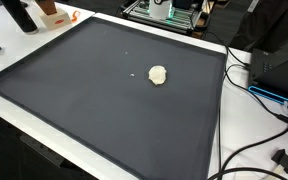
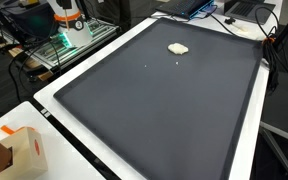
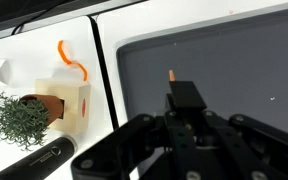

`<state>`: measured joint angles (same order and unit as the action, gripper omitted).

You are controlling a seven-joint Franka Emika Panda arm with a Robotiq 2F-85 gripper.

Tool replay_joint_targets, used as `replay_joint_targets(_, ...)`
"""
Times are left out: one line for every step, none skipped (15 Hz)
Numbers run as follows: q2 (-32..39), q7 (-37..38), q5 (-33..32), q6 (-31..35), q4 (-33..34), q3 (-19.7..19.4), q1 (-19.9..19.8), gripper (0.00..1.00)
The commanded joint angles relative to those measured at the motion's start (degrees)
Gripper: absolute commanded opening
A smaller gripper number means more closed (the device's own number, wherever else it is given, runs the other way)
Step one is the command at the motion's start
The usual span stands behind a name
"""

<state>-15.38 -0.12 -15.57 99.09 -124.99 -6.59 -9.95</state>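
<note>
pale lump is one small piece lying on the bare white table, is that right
Not quite. The pale lump is one small piece, but it lies on the dark mat, well inside its border, not on the bare white table. Both exterior views show it.

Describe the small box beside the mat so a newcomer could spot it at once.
Find the big dark mat on the white table. Off one corner, on the bare white, stands a pale box. The orange loop beside it and the potted plant on top set it apart.
</note>
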Motion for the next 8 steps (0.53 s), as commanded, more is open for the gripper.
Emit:
replay_joint_targets(-0.2,-1.3,1.3,1.4,-0.7,-0.5,1.2,0.03)
replay_joint_targets(-0.3,-2.4,2.2,1.5,-1.1,-0.6,1.6,0.03)
replay_joint_targets(-0.9,-3.4,3.6,2.7,-2.2,-0.6,2.2,0.03)
replay_joint_targets(-1.4,-4.8,5.2,3.7,-3.3,-0.7,2.7,0.03)
replay_joint_targets(-1.7,-6.5,7.1,4.6,-4.2,-0.8,3.3,0.03)
replay_joint_targets(-2.1,-8.6,9.3,6.0,-5.6,-0.9,4.0,0.03)
replay_joint_targets(-2.2,-10.6,11.8,7.2,-6.7,-1.1,4.7,0.03)
replay_joint_targets(-1.8,-12.5,14.7,8.2,-7.5,-1.2,5.3,0.03)
